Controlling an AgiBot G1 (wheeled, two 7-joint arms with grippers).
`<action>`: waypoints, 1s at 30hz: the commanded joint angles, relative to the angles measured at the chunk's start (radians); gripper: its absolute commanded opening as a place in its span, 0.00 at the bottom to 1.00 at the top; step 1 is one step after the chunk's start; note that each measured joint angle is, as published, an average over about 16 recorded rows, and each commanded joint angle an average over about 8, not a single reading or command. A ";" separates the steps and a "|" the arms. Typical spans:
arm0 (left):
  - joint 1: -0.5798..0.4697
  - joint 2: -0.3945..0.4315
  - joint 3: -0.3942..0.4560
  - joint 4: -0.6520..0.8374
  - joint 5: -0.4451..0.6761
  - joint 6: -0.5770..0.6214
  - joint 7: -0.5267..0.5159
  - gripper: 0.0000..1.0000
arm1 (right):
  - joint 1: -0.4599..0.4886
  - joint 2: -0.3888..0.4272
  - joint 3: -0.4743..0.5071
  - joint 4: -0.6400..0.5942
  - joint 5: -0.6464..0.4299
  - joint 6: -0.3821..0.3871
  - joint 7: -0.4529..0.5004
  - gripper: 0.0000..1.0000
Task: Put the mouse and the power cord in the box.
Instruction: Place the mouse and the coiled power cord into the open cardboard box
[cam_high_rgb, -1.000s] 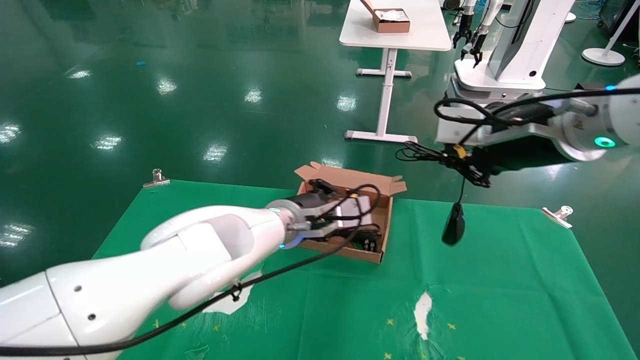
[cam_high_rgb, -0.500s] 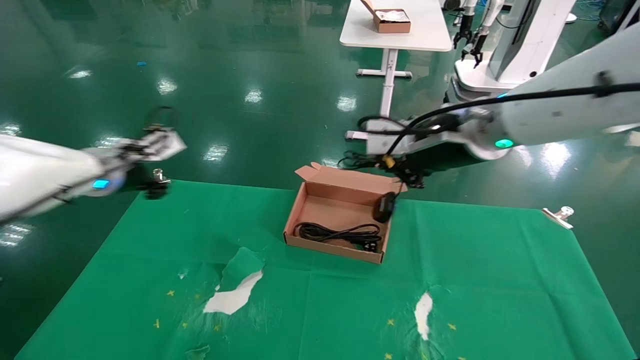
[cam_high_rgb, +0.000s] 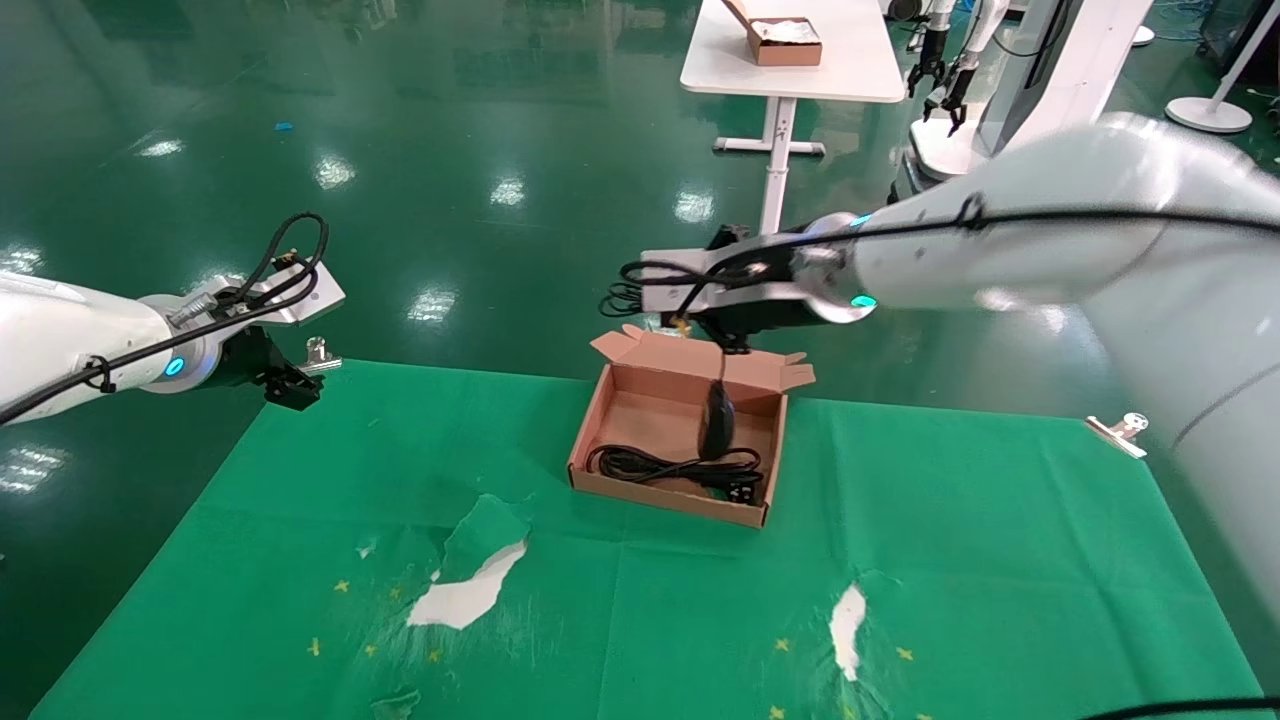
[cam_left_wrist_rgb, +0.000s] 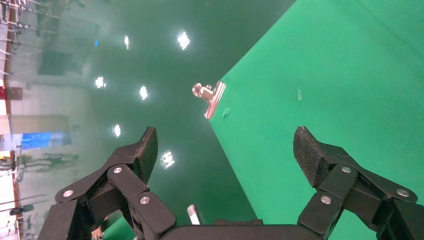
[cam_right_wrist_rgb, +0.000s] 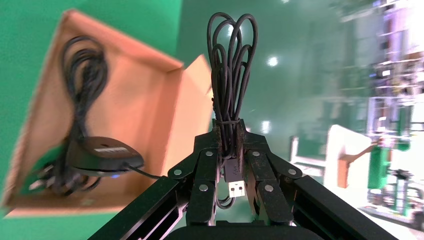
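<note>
The brown cardboard box stands open at the far middle of the green cloth, and the black power cord lies coiled on its floor. My right gripper hovers over the box's far edge, shut on the bundled thin cable of the mouse, with the USB plug between the fingers. The black mouse hangs below on its cable, inside the box opening. From the right wrist, the mouse dangles over the power cord and the box. My left gripper is open and holds nothing, at the cloth's far left corner.
Metal clips hold the cloth's far corners; the left one sits just ahead of my left gripper. White tears mark the cloth near me. A white table with a small brown box stands behind.
My left arm drew out of the box to the far left corner, leaving the power cord inside. My right arm swung left, bringing the hanging mouse from beside the box to over it.
</note>
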 joint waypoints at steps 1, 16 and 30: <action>-0.001 0.003 -0.002 0.008 -0.006 -0.002 0.009 1.00 | -0.018 -0.006 -0.020 -0.007 0.032 0.062 -0.033 0.00; -0.004 0.017 -0.010 0.049 -0.034 -0.010 0.054 1.00 | -0.100 -0.004 -0.269 -0.006 0.234 0.193 0.026 0.00; -0.005 0.021 -0.013 0.066 -0.046 -0.012 0.070 1.00 | -0.139 -0.005 -0.357 -0.129 0.254 0.262 0.095 1.00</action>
